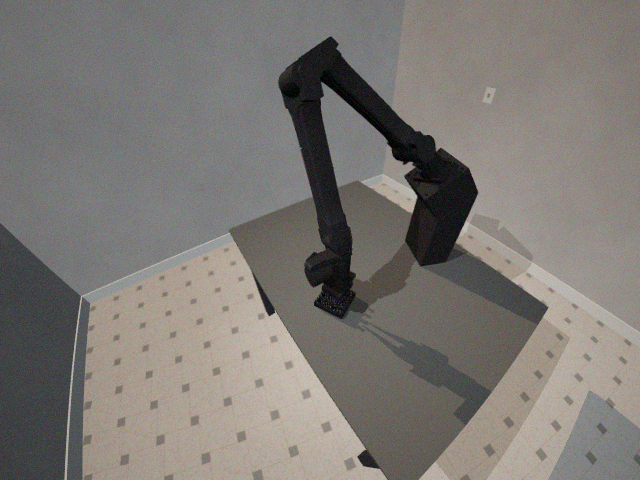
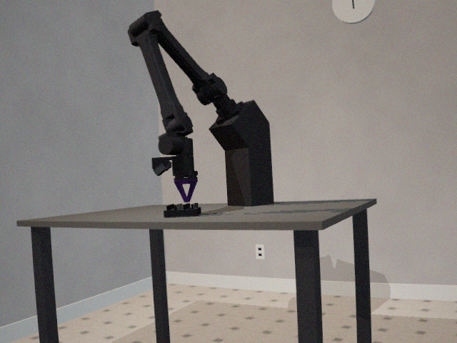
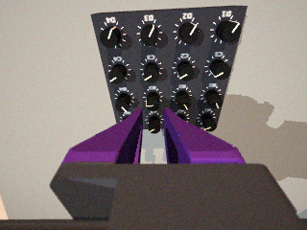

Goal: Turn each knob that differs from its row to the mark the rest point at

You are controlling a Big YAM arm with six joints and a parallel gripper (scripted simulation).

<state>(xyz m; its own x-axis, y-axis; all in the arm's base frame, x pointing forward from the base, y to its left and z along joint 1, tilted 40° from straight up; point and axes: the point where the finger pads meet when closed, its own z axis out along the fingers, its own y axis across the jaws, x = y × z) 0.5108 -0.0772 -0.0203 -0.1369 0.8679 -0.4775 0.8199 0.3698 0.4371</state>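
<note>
The black knob box (image 3: 168, 67) stands on the table with row D far and row A near in the wrist view, so its names read upside down. It also shows in the top and exterior views (image 1: 334, 302) (image 2: 182, 210). My gripper (image 3: 153, 114) (image 2: 186, 201) with purple fingers hangs straight down over the box's near row. The fingers are a little apart and stand on either side of knob A3 (image 3: 153, 122), which shows in the gap between them. I cannot see them pressing on it. The fingers partly hide knobs A4 (image 3: 126, 115) and A2 (image 3: 182, 115).
The robot's black base (image 2: 247, 158) stands on the table behind the box. The table's left edge (image 1: 258, 289) lies close to the box. A wall clock and wall sockets are far off.
</note>
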